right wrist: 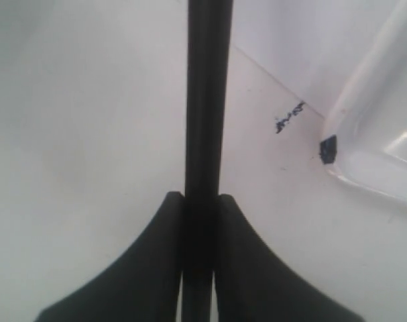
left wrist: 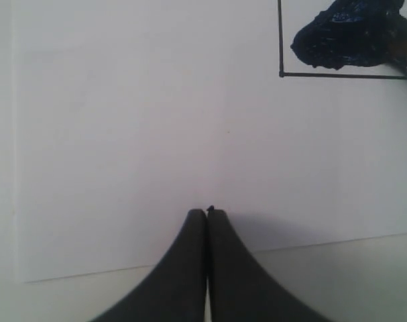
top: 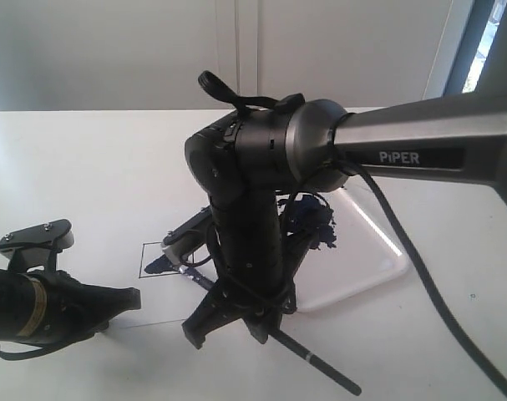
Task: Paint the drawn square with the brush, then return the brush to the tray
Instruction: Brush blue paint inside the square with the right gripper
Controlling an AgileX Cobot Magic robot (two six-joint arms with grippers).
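Note:
The drawn square (top: 150, 254) is a thin black outline on the white paper, partly hidden behind my right arm. Its corner shows in the left wrist view, the drawn square (left wrist: 304, 67) holding a dark blue blotch (left wrist: 351, 33). My right gripper (top: 236, 322) points down and is shut on the brush (top: 320, 365). The bristle end lies inside the square and the black handle sticks out toward the near right. In the right wrist view the brush (right wrist: 204, 100) runs between the fingers of the right gripper (right wrist: 202, 196). The tray (top: 370, 259) lies right of the square, smeared blue. My left gripper (top: 129, 299) is shut and empty.
The white paper sheet (left wrist: 123, 134) lies on a white table (top: 86, 167), its near edge just past my left gripper (left wrist: 208, 212). A rounded corner of the tray (right wrist: 364, 154) sits close to the right gripper. The right arm (top: 403, 142) spans the scene from the right.

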